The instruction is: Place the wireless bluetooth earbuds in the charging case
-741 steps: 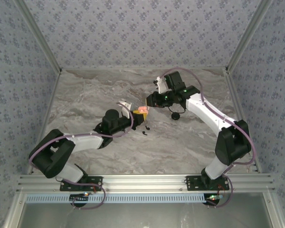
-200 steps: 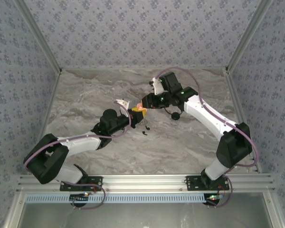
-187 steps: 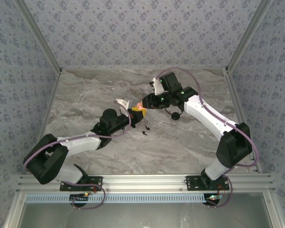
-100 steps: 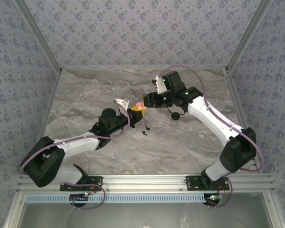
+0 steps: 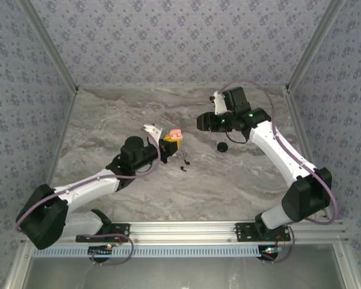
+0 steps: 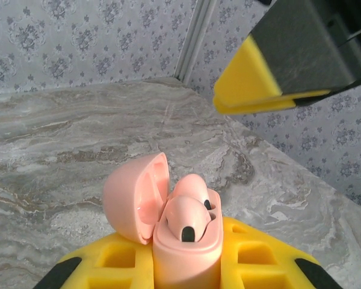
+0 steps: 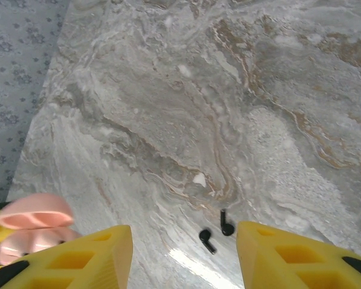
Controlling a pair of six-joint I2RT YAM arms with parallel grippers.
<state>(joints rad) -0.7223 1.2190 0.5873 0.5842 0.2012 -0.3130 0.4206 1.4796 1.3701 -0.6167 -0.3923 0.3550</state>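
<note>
The left gripper [image 5: 168, 142] is clamped on the pink charging case [image 6: 186, 241], whose lid stands open, with its arm stretched toward mid-tabletop [image 5: 108, 120]. The right gripper [image 5: 201, 122] hangs half-parted and empty, right of the case. The pink earbuds sit in the case; a black pair lies on the tabletop, just near of it.

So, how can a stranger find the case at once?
On the marble table, follow the left arm to its gripper. Between its yellow fingers sits a small case with its lid open. It is pink, while the two loose earbuds and the puck lying nearby are black.
</note>
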